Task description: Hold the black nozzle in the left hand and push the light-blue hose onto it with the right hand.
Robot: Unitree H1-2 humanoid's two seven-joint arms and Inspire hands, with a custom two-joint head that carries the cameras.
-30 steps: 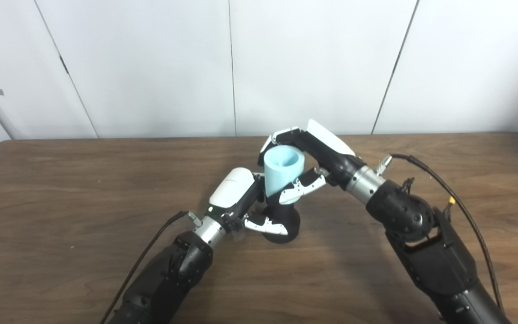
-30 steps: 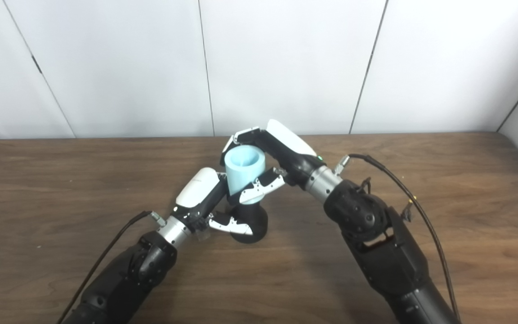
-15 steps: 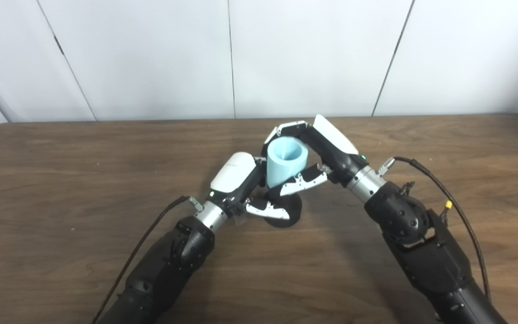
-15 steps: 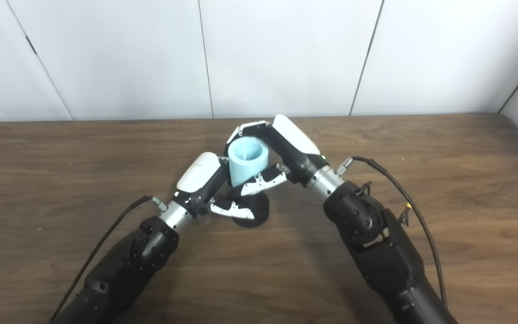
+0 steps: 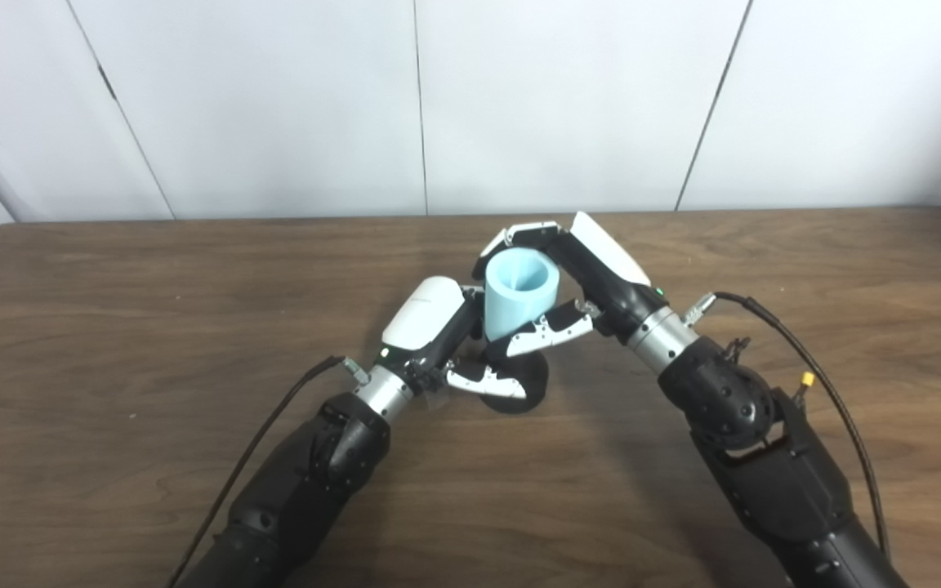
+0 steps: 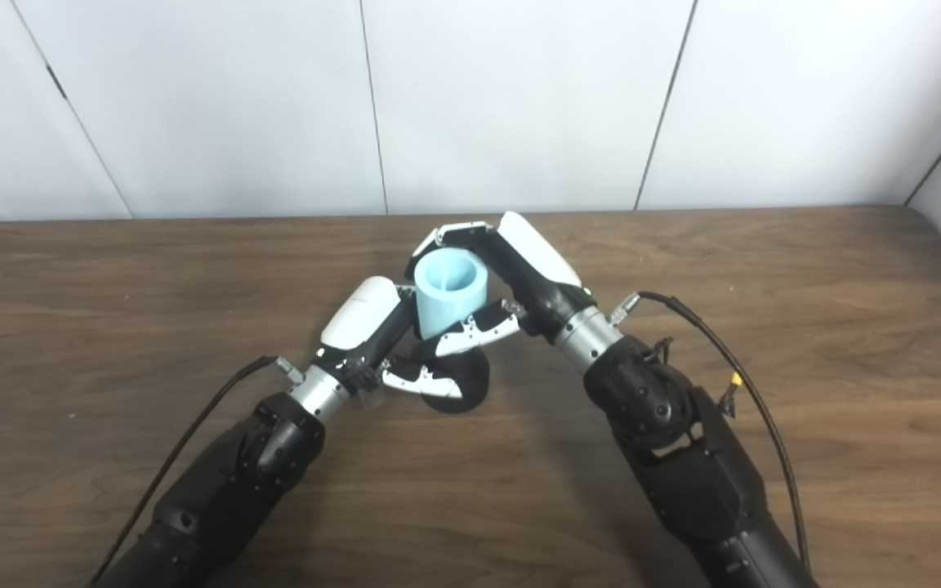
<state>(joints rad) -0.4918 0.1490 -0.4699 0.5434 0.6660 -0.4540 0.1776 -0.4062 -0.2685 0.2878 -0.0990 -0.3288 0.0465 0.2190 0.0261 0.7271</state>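
The black nozzle (image 5: 519,389) stands on the wooden table (image 5: 111,343) near its middle, wide base down. My left hand (image 5: 438,343) is shut around it from the left, thumb across its front. The light-blue hose (image 5: 519,294), a short wide tube with its open end up, sits upright on top of the nozzle. My right hand (image 5: 581,278) is shut on the hose from the right, fingers curled over its far rim and thumb under its near side. The joint between hose and nozzle is hidden by the fingers.
Black cables (image 5: 797,343) trail from both wrists over the table. White wall panels (image 5: 552,98) rise just behind the table's far edge. Nothing else lies on the wood.
The camera tilted down between one second ago and half a second ago, shifting the whole picture. Since then both hands, hose and nozzle have held almost still; the right forearm shifted slightly left.
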